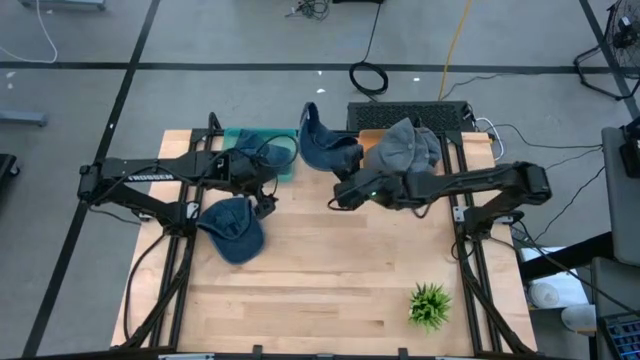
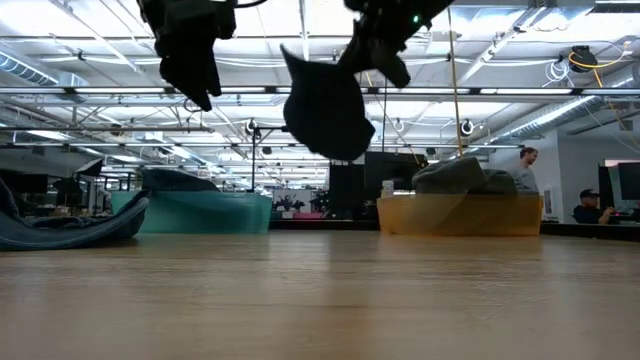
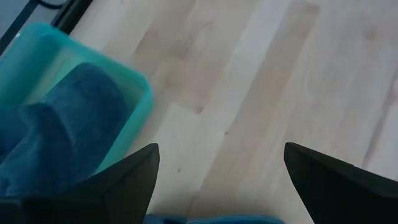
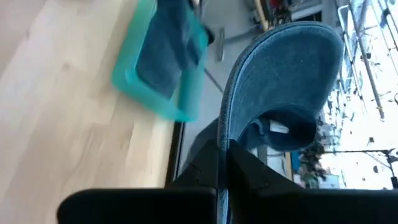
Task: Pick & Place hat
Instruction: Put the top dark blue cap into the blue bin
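Right claw (image 1: 338, 199) is clamped on a blue cap (image 1: 322, 140), dangling mid-frame above the table (image 1: 330, 290). Left claw (image 1: 266, 192) hangs spread wide, empty. "TROSSEN" reads on the left arm (image 1: 150, 176).

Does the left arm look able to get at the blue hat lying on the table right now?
Probably yes: the left gripper hangs open just above and beside the blue hat, with nothing over the hat. The right gripper is off to the side, holding another hat.

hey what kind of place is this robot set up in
Probably a large open lab or workshop: ceiling trusses with strip lights, people at desks behind the table, and cables loose on the floor.
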{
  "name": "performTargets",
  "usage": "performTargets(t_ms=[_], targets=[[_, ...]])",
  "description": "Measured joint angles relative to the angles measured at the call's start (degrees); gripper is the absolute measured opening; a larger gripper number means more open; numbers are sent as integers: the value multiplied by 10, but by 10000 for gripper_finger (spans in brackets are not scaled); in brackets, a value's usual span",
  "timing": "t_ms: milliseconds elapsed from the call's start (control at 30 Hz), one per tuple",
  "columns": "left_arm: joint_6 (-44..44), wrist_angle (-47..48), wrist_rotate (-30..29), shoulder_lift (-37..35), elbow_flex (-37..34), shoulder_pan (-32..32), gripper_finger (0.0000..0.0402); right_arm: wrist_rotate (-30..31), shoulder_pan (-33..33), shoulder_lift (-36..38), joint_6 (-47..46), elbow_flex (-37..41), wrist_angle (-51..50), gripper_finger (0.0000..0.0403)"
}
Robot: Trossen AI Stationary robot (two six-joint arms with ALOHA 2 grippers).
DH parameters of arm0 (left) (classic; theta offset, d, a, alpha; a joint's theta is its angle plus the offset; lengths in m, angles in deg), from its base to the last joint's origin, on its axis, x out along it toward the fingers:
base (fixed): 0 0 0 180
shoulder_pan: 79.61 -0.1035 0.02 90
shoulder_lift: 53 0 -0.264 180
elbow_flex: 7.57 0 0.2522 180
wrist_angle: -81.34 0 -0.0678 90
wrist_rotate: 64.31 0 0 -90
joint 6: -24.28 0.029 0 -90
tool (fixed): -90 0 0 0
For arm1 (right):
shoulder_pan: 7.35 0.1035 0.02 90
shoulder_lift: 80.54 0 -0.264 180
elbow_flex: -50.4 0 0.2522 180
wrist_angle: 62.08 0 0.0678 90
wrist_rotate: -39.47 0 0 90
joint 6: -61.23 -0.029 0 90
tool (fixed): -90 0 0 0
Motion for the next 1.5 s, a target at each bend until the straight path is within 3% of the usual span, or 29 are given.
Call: performTargets(t_ms=[100, 333, 533, 700, 867, 1133, 1267, 1500], targets=[[10, 15, -1, 0, 0, -13, 351, -19, -5, 30, -10, 0, 9, 0], [82, -24, -37, 0, 0, -32, 351, -138, -31, 83, -56, 0, 13, 0], [163, -156, -41, 0, 0, -45, 351, -218, -65, 125, -73, 26, 28, 0], [173, -254, -38, 0, 0, -62, 351, -258, -90, 184, -113, 48, 40, 0], [157, -321, 16, 0, 0, -82, 351, -280, -90, 242, -139, 89, 112, 0], [212, -373, 125, -2, 0, -88, 351, -349, -81, 333, -180, 148, 189, 0], [212, -390, 148, -8, 0, -90, 351, -354, -73, 374, -183, 172, 203, 0], [204, -467, 191, -13, 0, -90, 351, -440, -60, 420, -213, 220, 262, 0]])
